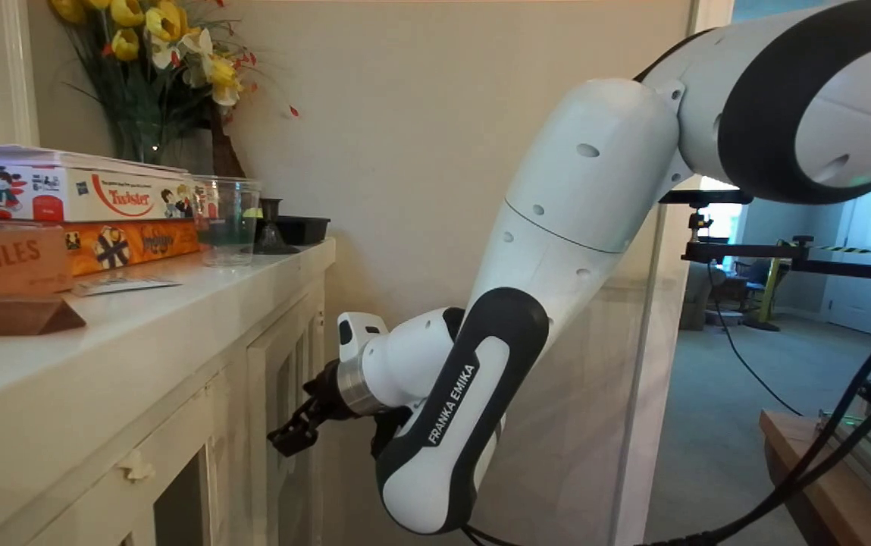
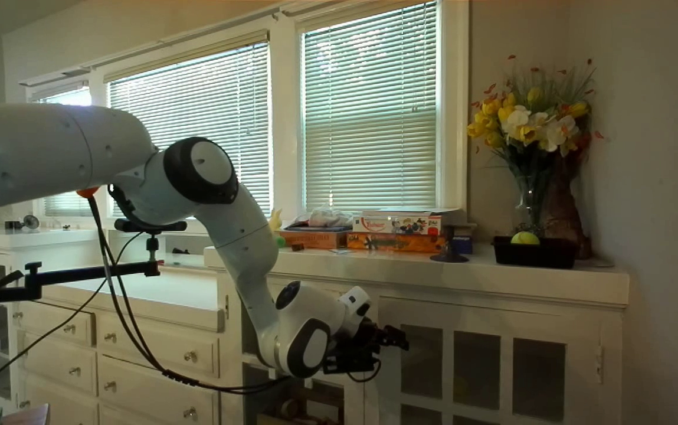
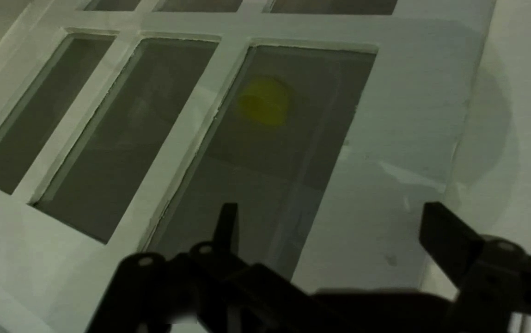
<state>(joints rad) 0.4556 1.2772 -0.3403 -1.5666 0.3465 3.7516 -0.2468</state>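
Note:
My gripper [image 3: 331,217] is black, and its two fingers are spread wide with nothing between them in the wrist view. It also shows in both exterior views [image 1: 292,438] [image 2: 396,337], in front of the white cabinet door [image 2: 486,311]. That door has dark glass panes and fills most of the wrist view [image 3: 413,88]. The fingers are nearest the door's frame and one pane; I cannot tell whether they touch it. A blurred yellow round shape [image 3: 264,101] shows in that pane. I cannot tell whether the door is fully closed.
A white latch [image 1: 135,465] sits on a neighbouring door. The white cabinet top [image 1: 139,322] overhangs the gripper. On it are a Twister box [image 2: 398,224], an orange box [image 2: 395,242], a clear cup [image 1: 227,220], a black tray [image 2: 533,255] with a tennis ball [image 2: 525,238], and flowers [image 2: 527,127].

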